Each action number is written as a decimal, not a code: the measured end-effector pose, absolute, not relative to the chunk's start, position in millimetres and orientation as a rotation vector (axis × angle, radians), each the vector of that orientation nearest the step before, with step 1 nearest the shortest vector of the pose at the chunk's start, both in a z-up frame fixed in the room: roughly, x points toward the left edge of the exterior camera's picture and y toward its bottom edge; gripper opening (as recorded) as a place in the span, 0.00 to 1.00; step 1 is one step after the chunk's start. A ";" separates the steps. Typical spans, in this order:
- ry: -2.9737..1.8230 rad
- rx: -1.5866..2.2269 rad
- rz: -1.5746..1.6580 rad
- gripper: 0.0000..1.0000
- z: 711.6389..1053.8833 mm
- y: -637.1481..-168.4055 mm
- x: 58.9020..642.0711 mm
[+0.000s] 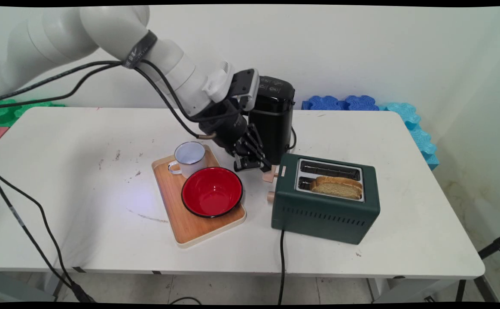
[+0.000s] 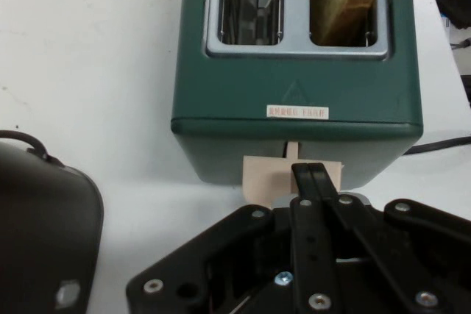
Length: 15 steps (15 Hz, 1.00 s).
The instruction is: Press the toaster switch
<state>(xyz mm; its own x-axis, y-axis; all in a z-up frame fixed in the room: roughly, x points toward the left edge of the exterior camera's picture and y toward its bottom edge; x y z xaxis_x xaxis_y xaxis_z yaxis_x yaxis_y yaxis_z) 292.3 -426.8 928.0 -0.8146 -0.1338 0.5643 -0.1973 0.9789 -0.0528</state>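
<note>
A dark green two-slot toaster (image 1: pixel 325 206) stands on the white surface (image 1: pixel 82 206), carrying a small pale label (image 2: pixel 297 112) with red lettering too fine to read, under an embossed triangle. One slice of toast (image 1: pixel 336 187) sits in the near slot; the far slot is empty. The hand (image 1: pixel 250 164) is low at the toaster's left end, its fingers (image 2: pixel 315 178) drawn together and resting against the pale wooden lever (image 2: pixel 268 179) that projects from that end; whether they press it cannot be told. A second wooden knob (image 1: pixel 271 197) lies lower on the same end. Directly behind the hand stands a black appliance (image 1: pixel 273 116) with white markings on its lid, illegible. To the hand's left, a wooden tray (image 1: pixel 181 223) holds a white enamel mug (image 1: pixel 189 158) and a red bowl (image 1: pixel 212 191). A black power cord (image 1: pixel 282 266) runs from the toaster over the surface's near edge. Blue foam tiles (image 1: pixel 413 124) line the wall at right, green ones (image 1: pixel 5 111) at left.
</note>
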 end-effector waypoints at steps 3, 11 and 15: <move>-2.540 0.234 0.137 0.00 922.7 -427.0 290.4; -2.549 0.243 0.138 0.00 905.0 -429.6 286.3; -2.553 0.248 0.141 0.00 898.0 -430.5 286.2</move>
<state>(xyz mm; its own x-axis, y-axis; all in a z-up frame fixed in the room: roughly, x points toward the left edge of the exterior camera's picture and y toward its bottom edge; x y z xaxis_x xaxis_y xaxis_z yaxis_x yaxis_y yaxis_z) 286.2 -430.5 898.0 -0.8230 -0.1468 0.5487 -0.2065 0.9773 -0.0483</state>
